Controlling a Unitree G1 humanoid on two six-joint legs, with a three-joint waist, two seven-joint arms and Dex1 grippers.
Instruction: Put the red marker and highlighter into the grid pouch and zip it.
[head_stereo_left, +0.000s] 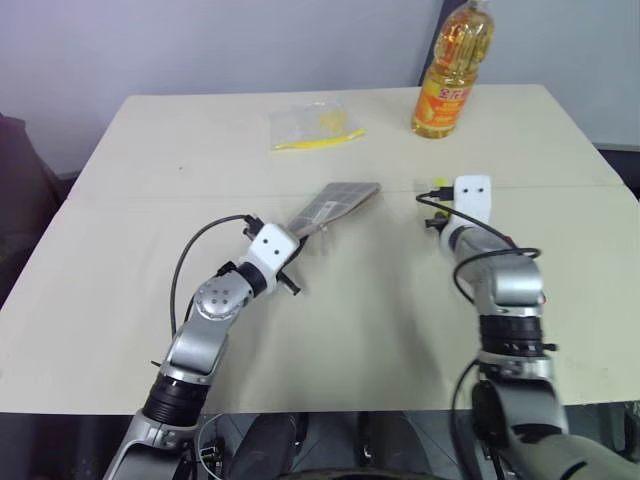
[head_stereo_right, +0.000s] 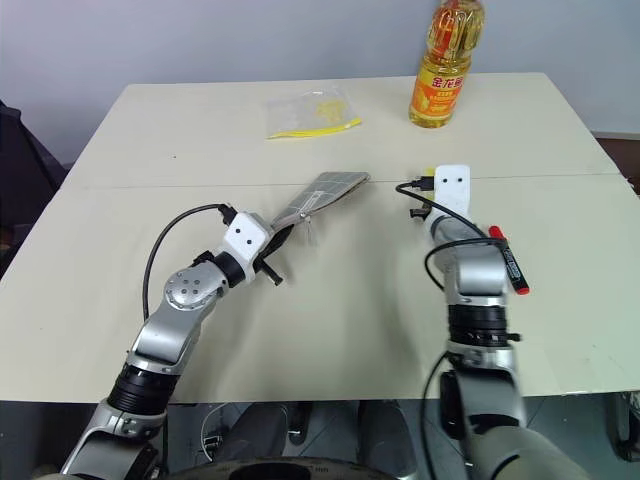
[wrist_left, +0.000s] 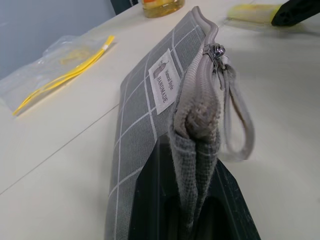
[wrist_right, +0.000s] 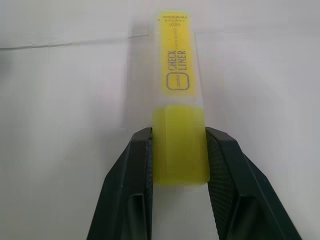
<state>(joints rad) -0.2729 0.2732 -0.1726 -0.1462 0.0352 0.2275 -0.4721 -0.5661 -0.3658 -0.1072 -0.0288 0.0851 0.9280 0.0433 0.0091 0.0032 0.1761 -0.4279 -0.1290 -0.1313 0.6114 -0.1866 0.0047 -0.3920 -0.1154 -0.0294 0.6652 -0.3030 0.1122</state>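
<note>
My left gripper (wrist_left: 192, 155) is shut on one end of the grid pouch (head_stereo_left: 335, 203), a grey fabric pouch with white lines and a small white label (wrist_left: 165, 82). The pouch stands on edge, zipper side up, with its far end on the table. Its zipper slider (wrist_left: 218, 50) with a cord loop sits near the held end. To the right, my right gripper (wrist_right: 179, 132) is shut on the rear of the stubby yellow highlighter (wrist_right: 177, 75), which points away from me. The red marker (head_stereo_right: 508, 260) lies on the table just right of my right forearm.
An orange oil bottle (head_stereo_left: 455, 70) stands at the table's back right. A clear plastic bag with yellow contents (head_stereo_left: 313, 125) lies at the back middle. A seam (head_stereo_left: 180, 195) crosses the beige table from left to right.
</note>
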